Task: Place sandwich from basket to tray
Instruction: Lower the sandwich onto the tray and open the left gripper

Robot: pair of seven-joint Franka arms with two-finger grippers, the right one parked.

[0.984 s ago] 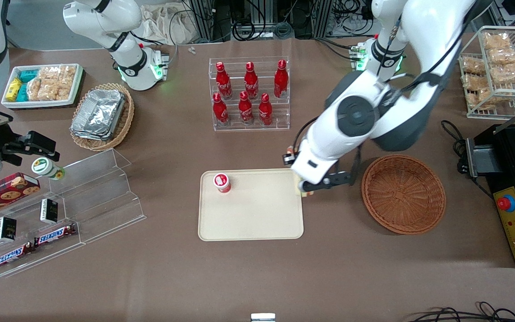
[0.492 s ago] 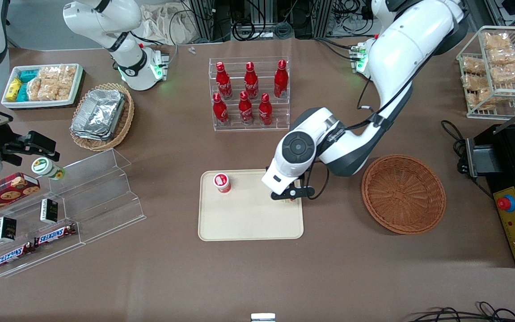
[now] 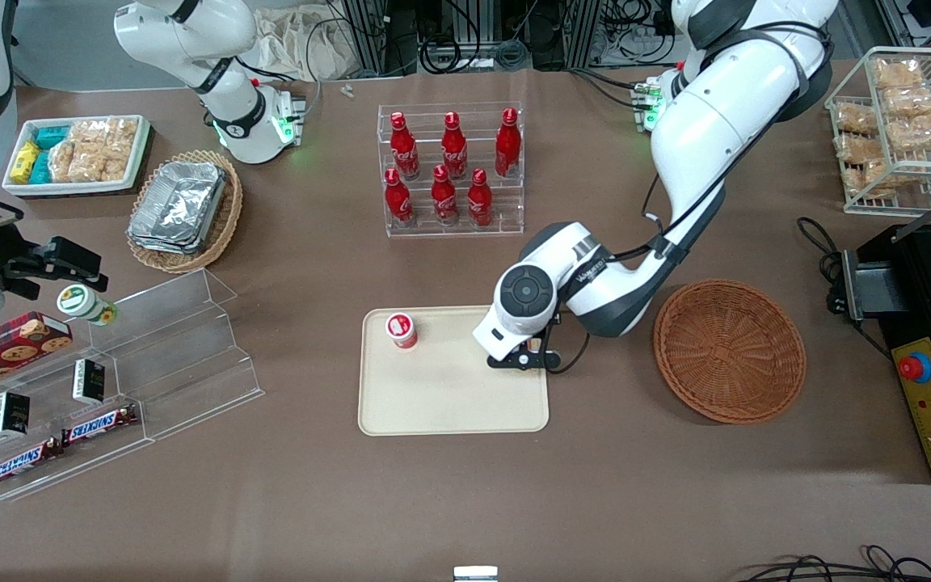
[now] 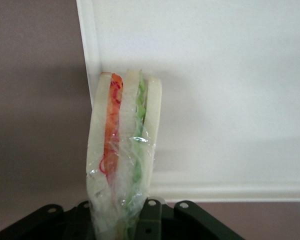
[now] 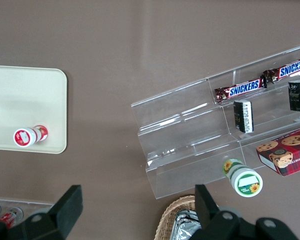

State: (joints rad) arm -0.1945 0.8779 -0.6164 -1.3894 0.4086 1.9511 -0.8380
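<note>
My gripper [image 3: 524, 360] hangs low over the cream tray [image 3: 449, 400], at the tray edge nearest the basket. It is shut on the sandwich [image 4: 124, 150], a clear-wrapped wedge of pale bread with orange and green layers, gripped between the black fingers [image 4: 151, 220]. The wedge's tip points at the tray's rim [image 4: 92, 55] close to a corner; whether it touches the tray I cannot tell. In the front view the hand hides the sandwich. The reddish-brown wicker basket [image 3: 730, 350] stands empty beside the tray, toward the working arm's end.
A small red bottle with a white cap [image 3: 402, 330] stands on the tray toward the parked arm's end. A rack of red cola bottles [image 3: 452, 170] is farther from the front camera. A black machine [image 3: 930, 347] and a wire rack [image 3: 898, 121] sit at the working arm's end.
The gripper carried the sandwick from the tray's basket-side edge inward over the tray and sank lower, and the arm folded down with it. The sandwich stays gripped.
</note>
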